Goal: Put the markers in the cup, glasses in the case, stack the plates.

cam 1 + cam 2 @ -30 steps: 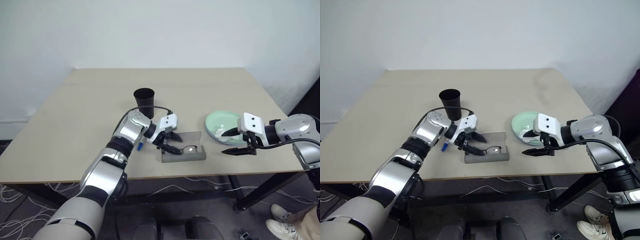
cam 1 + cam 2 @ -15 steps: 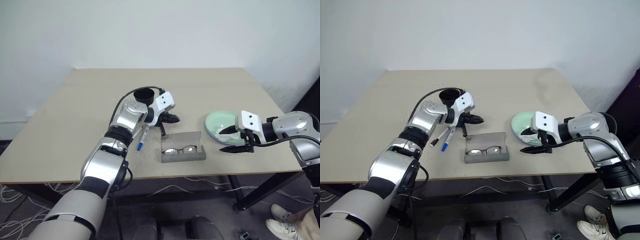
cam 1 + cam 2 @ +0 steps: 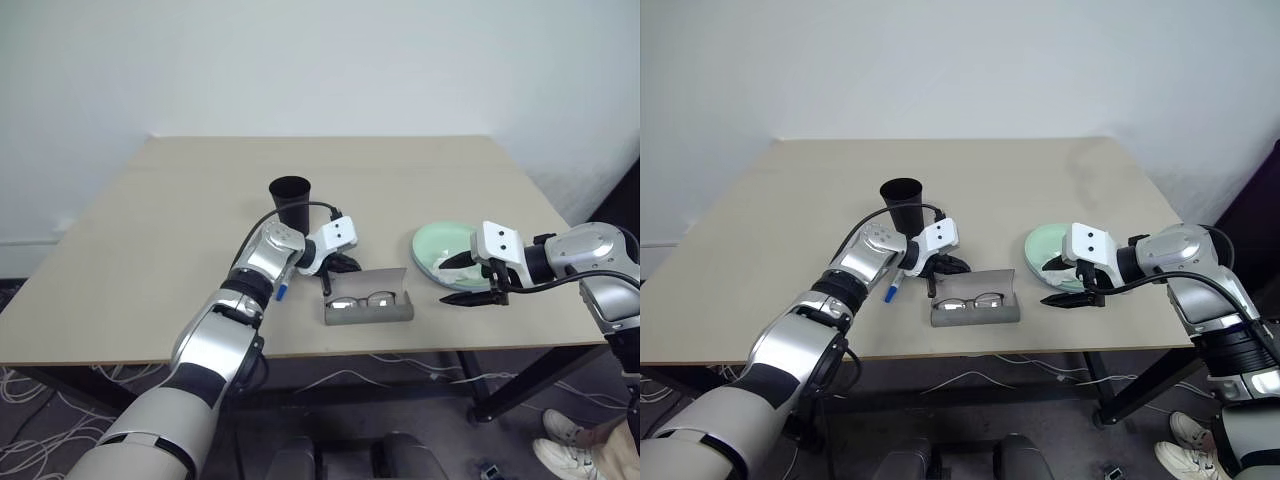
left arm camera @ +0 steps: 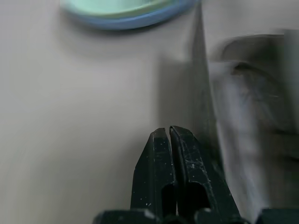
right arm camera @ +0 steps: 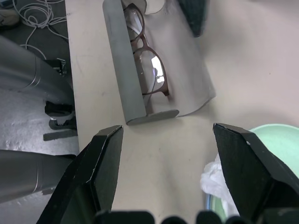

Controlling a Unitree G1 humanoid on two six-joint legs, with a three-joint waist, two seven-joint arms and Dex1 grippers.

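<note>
Since one second ago the left gripper (image 3: pixel 343 264) has drawn back from inside the case (image 3: pixel 367 308), lifted toward the cup, and come down again; it now sits just behind the raised lid of the case, and its two fingers (image 4: pixel 164 154), which were spread before, are pressed together with nothing between them. Over the same time the right gripper (image 3: pixel 470 282) has stayed where it was, its fingers wide apart and holding nothing, hanging at the near edge of the plates (image 3: pixel 432 245).

On the table (image 3: pixel 150 230) the grey case lies open near the front edge, and the glasses (image 5: pixel 147 70) rest inside it, lenses facing up. Behind the left arm stands the black cup (image 3: pixel 290 203), upright. One marker with a blue cap (image 3: pixel 893 290) lies on the table beside the left forearm, between the cup and the front edge; the second marker I cannot make out, as the arm covers that place.

On the right the pale green plate sits on the light blue plate (image 4: pixel 140 21), whose rim shows under it in the left wrist view. A crumpled white tissue (image 5: pixel 219 179) lies on the green plate at the side near the right gripper.
</note>
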